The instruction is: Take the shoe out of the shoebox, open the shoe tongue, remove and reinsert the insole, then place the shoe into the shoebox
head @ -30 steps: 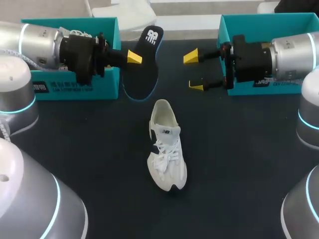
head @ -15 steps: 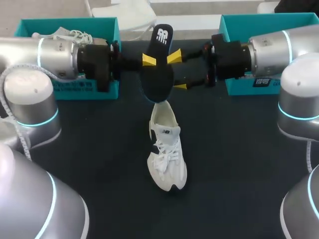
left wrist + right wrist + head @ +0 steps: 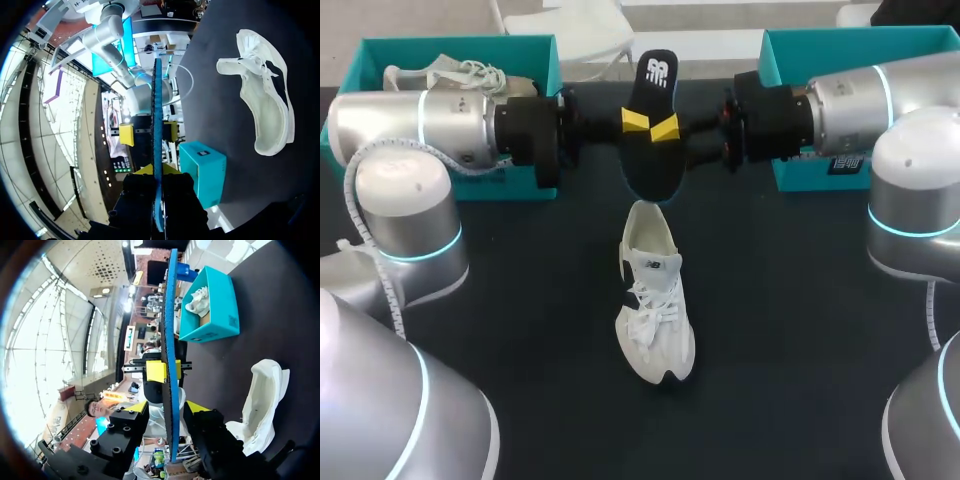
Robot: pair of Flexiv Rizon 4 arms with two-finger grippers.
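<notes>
A black insole [image 3: 655, 160] with a blue edge hangs upright over the table, just behind the heel of the white shoe [image 3: 655, 310]. My left gripper [image 3: 636, 121] is shut on the insole from the left side. In the left wrist view the insole [image 3: 158, 115] runs edge-on out of that gripper [image 3: 157, 171]. My right gripper [image 3: 667, 128] faces it from the right. In the right wrist view its fingers stand on either side of the insole [image 3: 171, 340] with small gaps, so this gripper [image 3: 167, 407] is open. The shoe [image 3: 260, 400] lies on the dark table, toe toward me.
A teal shoebox [image 3: 460, 42] at the back left holds a second white shoe [image 3: 445, 72]. Another teal shoebox [image 3: 860, 35] stands at the back right, behind my right arm. The table is dark around the shoe.
Both arms moved in toward the middle. The left one carried the insole to a spot above the shoe's heel. The right gripper's fingers came around the insole and narrowed.
</notes>
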